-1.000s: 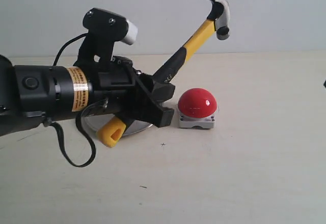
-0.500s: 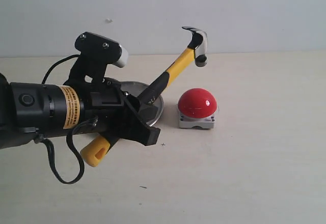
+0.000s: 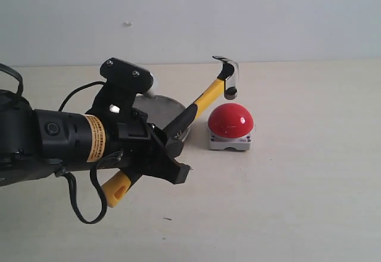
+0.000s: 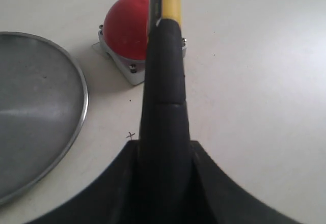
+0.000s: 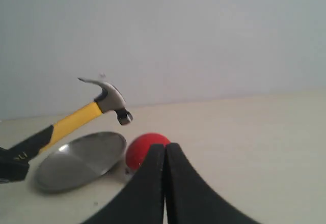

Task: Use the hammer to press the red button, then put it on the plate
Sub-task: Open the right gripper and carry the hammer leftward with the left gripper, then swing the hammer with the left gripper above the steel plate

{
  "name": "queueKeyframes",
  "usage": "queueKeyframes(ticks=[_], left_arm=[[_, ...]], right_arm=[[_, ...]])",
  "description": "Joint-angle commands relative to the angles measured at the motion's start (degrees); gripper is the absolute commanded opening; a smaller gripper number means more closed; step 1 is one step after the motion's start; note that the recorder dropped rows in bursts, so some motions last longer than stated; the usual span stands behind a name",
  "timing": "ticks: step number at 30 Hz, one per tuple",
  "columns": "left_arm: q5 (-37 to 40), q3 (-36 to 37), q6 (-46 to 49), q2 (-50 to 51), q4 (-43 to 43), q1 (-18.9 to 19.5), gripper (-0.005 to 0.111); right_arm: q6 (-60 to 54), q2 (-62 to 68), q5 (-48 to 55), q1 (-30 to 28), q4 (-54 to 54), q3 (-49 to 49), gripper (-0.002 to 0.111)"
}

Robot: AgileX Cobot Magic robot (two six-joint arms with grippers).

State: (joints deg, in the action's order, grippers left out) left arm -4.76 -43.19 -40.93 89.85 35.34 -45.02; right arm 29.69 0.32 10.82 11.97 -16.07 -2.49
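1. On the left arm's dark barrel, a yellow label point(image 3: 94, 138) carries print too small to read. Pale lettering on the hammer's black grip is also illegible in the right wrist view.
2. The left claw point(image 3: 172, 149) is clamped around the black grip of the hammer point(image 3: 208, 95), whose yellow tip pokes out below the arm.
3. The hammer slants up to the right. Its silver head hangs just above the dome of the red button point(image 3: 230, 121), with a thin gap between them.
4. The plate point(image 3: 156, 103) lies just left of the button, partly hidden behind the left arm.
5. The right claw point(image 5: 165, 155) has its fingers pressed together, holding nothing.
6. A black cable point(image 3: 83, 208) loops under the left arm, and a small cross mark point(image 4: 131, 135) sits on the tabletop point(image 3: 297, 184).
7. Bare tabletop spreads right of the button and toward the camera. Its far edge meets a pale wall point(image 3: 268, 18).
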Motion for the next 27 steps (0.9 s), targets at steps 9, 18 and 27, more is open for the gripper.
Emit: queueKeyframes(ticks=[9, 18, 27], left_arm=[[-5.49, -0.79, -0.03, -0.3, -0.69, -0.08, 0.0], [-8.78, -6.01, 1.75, -0.3, -0.69, 1.74, 0.0], [-5.17, -8.25, 3.4, 4.61, -0.69, 2.62, 0.0]], right_arm=[[3.91, -0.32, 17.38, 0.04, 4.59, 0.34, 0.0], [3.91, -0.32, 17.38, 0.04, 4.59, 0.34, 0.0], [3.91, -0.32, 17.38, 0.04, 4.59, 0.34, 0.0]])
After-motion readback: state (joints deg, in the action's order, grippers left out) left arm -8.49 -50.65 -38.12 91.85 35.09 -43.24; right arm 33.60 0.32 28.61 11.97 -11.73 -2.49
